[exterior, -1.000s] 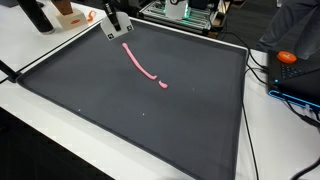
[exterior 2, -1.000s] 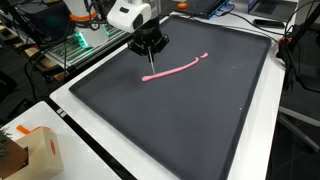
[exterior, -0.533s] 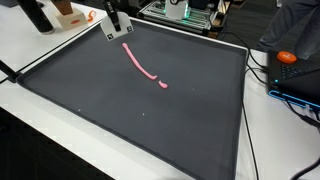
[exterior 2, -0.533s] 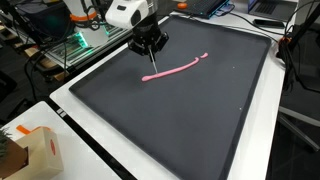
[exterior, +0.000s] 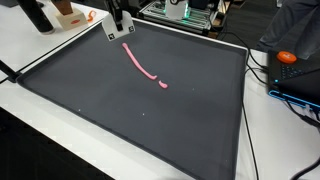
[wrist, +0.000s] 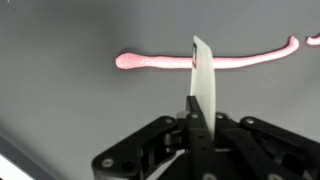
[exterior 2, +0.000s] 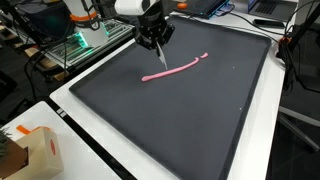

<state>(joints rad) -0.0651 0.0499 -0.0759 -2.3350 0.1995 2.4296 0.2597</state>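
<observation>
Right now the gripper [exterior 2: 154, 44] is hanging over the far part of the dark board [exterior 2: 180, 130], with its fingers pressing together on a thin white plate [exterior 2: 156, 58] that is pointing down out of them. The plate's tip is sitting just beside the long pink streak [exterior 2: 178, 67] running across the board, though from here I cannot tell whether it is touching the surface. In the wrist view the white plate is standing up from between the clamped fingers and crossing in front of the streak, nearer its rounded end. A cardboard box [exterior 2: 35, 150] is resting on the white tabletop [exterior 2: 85, 160], well apart from the gripper, and in an exterior view an orange object [exterior: 288, 57] is lying beyond the board's edge
</observation>
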